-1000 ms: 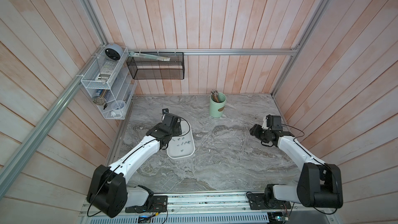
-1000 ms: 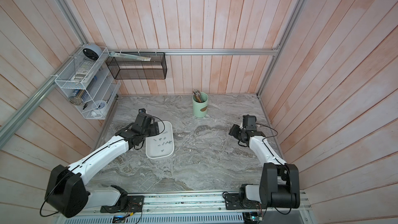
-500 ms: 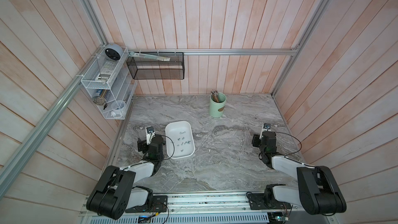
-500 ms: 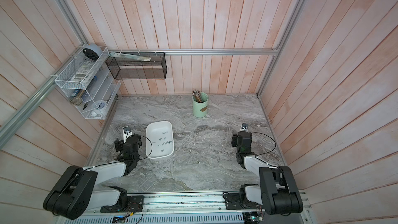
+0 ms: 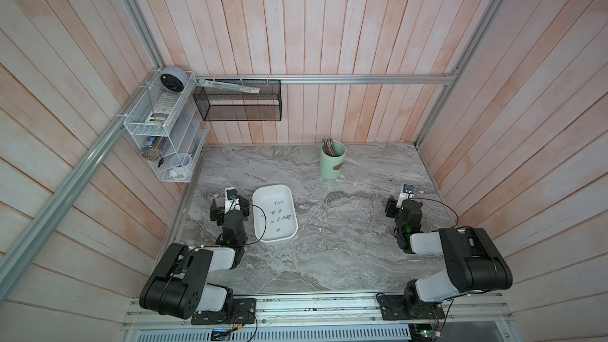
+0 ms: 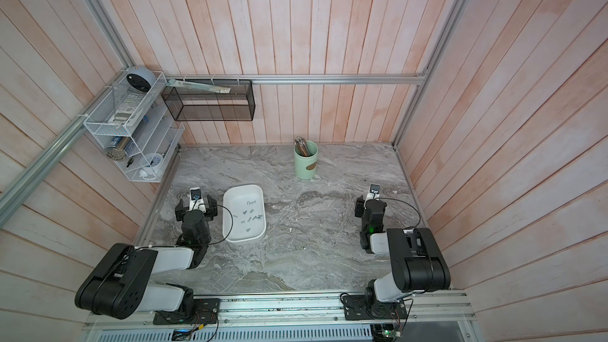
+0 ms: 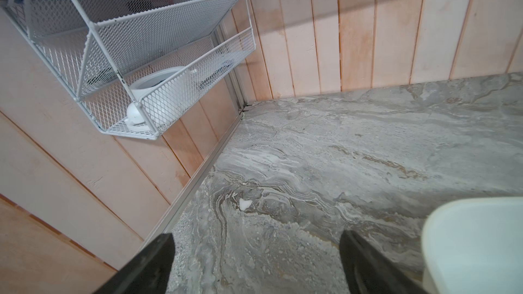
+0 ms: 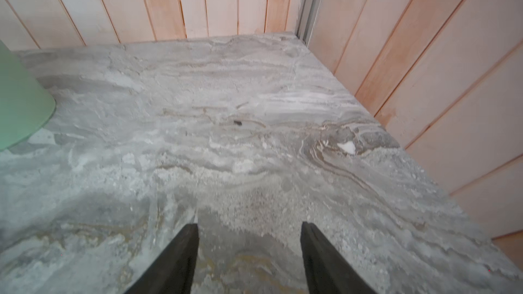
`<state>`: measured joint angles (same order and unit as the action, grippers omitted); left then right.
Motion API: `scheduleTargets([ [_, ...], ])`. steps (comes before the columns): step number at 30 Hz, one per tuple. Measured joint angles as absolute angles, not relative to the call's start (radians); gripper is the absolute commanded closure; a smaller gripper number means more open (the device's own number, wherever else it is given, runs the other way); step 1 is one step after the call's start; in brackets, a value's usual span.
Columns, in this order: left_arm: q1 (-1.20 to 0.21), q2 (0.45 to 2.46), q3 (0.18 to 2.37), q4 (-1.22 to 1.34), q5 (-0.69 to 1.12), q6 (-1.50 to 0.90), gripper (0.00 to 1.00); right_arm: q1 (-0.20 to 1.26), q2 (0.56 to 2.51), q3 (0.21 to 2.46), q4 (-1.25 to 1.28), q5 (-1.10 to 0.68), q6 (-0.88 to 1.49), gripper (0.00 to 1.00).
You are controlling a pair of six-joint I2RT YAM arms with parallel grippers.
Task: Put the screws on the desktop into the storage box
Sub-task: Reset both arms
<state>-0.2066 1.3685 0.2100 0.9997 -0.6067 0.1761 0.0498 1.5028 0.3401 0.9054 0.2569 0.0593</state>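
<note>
Since a second ago both arms have folded back toward their bases. The left arm, which then reached over the storage box (image 5: 269,195), is now drawn in, with the left gripper (image 5: 229,206) at the box's 9 o'clock, just beside it and not touching. Its jaws stand wide apart over bare desktop (image 5: 345,225), with nothing between them in the left wrist view. The right gripper (image 5: 399,203) has pulled in to the desktop's 3 o'clock edge. Its jaws are parted more narrowly and are also empty.

The box lies where it did, a little toward 9 o'clock from the desktop's centre. The screws (image 5: 279,218) sit scattered on its floor, mostly in the half toward 3 o'clock. They are too small for a sure count, though I make out roughly ten.

The left wrist view shows only a cut-off corner of the box and none of its screws. The right wrist view is soft, and the green cup (image 5: 332,162), standing at 12 o'clock by the back wall, shows there only as a sliver. A dark speck (image 8: 237,122) lies on the marble ahead of the right gripper, and I cannot tell what it is.
</note>
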Motion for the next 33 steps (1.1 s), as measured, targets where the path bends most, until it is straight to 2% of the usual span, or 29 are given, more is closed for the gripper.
scheduleTargets([
  [2, -0.196, 1.348, 0.217, 0.982, -0.566, 0.160, 0.05, 0.049, 1.511, 0.366, 0.921, 0.265, 0.065, 0.33],
  [3, -0.194, 1.351, 0.226, 0.981, -0.526, 0.150, 0.07, 0.049, 1.521, 0.368, 0.940, 0.270, 0.067, 0.24],
  [4, -0.194, 1.362, 0.230, 0.995, -0.480, 0.146, 0.06, 0.049, 1.533, 0.367, 0.946, 0.274, 0.068, 0.03],
  [6, -0.196, 1.419, 0.224, 1.072, -0.424, 0.142, 0.02, 0.049, 1.541, 0.363, 0.940, 0.284, 0.074, 0.02],
  [9, -0.177, 1.552, 0.192, 1.205, -0.389, 0.114, 0.00, 0.049, 1.544, 0.357, 0.946, 0.293, 0.075, 0.02],
  [11, -0.146, 1.607, 0.196, 1.244, -0.369, 0.084, 0.04, 0.049, 1.545, 0.357, 0.947, 0.296, 0.075, 0.02],
  [13, -0.117, 1.586, 0.213, 1.196, -0.345, 0.068, 0.05, 0.050, 1.546, 0.357, 0.950, 0.299, 0.075, 0.02],
  [14, -0.110, 1.576, 0.223, 1.184, -0.334, 0.060, 0.00, 0.049, 1.546, 0.357, 0.950, 0.299, 0.075, 0.02],
  [16, -0.099, 1.575, 0.247, 1.183, -0.322, 0.046, 0.00, 0.049, 1.547, 0.357, 0.950, 0.300, 0.075, 0.02],
  [23, -0.067, 1.574, 0.344, 1.045, -0.404, -0.039, 0.00, 0.049, 1.549, 0.357, 0.950, 0.302, 0.075, 0.02],
  [33, -0.060, 1.574, 0.347, 0.986, -0.431, -0.073, 0.00, 0.049, 1.549, 0.357, 0.950, 0.303, 0.075, 0.02],
])
